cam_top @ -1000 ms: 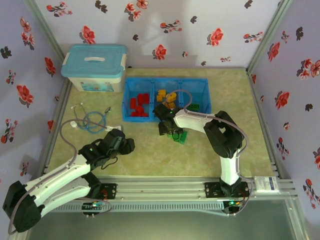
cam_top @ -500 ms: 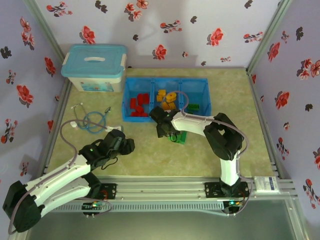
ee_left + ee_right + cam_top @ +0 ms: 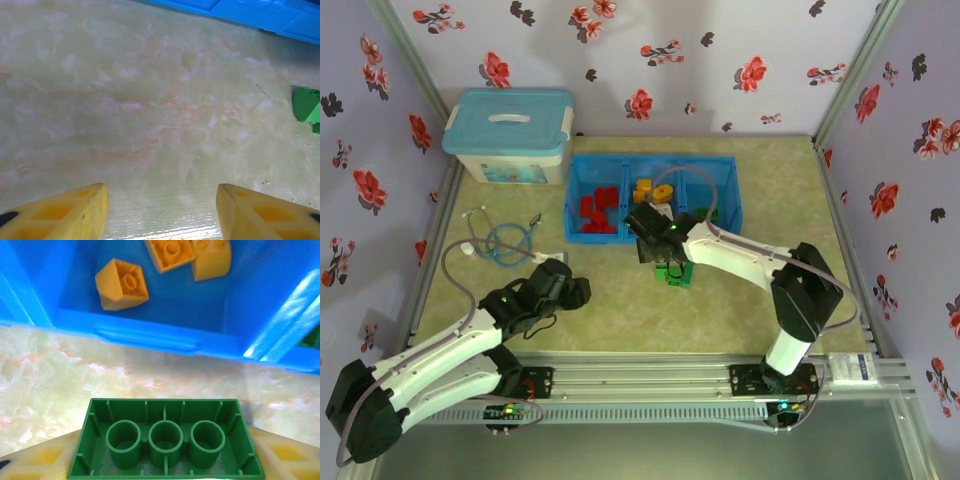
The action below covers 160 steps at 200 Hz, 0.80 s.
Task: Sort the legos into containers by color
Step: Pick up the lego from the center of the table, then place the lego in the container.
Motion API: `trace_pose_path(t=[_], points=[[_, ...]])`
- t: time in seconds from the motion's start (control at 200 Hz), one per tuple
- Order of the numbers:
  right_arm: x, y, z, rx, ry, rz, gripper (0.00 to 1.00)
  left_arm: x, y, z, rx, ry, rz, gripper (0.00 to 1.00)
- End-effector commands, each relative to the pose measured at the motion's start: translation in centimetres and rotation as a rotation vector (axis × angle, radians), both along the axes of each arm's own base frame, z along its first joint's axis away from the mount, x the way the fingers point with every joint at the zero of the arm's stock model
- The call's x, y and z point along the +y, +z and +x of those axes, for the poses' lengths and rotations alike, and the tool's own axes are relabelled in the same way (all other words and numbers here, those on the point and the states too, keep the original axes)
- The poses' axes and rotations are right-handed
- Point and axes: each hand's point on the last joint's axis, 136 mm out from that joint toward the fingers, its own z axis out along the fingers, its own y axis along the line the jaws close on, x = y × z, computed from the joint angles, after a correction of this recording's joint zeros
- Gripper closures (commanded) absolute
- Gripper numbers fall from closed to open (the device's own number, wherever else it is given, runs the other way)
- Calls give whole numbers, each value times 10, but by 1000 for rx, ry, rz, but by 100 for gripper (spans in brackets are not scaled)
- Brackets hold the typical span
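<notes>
Glossy plastic green lego (image 3: pixel 165 440); shiny blue plastic tray (image 3: pixel 150 335); smooth marbled table (image 3: pixel 150 100), slight sheen.

Bright even light; glare on containers (image 3: pixel 300 295); wrist views soft.

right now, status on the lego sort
Left gripper open, empty, over table. Right gripper shut on green lego, at tray front wall, facing orange bin. More green legos on table. Nothing blocking.
</notes>
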Motion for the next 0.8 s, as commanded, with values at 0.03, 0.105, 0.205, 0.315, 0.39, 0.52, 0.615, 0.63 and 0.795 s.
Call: trace_pose_path(t=[0.03,0.105,0.205,0.315,0.39,0.52,0.615,0.63,0.795], points=[[-39,34,12,-70,-73,-18,36,-1,2,3,-12,12,9,41],[-61,40,18,-77,-120,0,36,-4,3,3,-13,3,11,41],[-91,42,26,-75,-186,15,35,-7,4,5,-15,-5,17,41],[-111,35,33,-22,-222,69,35,-10,3,6,-15,-12,20,41],[-123,31,40,-2,-249,87,36,-13,3,7,-15,-17,20,41],[-132,24,59,28,-275,106,36,-17,4,8,-14,-24,24,41],[-134,16,74,60,-287,100,37,-20,6,9,-16,-28,26,42],[-135,16,77,61,-288,93,37,-21,7,8,-17,-30,24,42],[-143,21,110,40,-318,46,28,-23,10,7,-23,-39,34,42]])
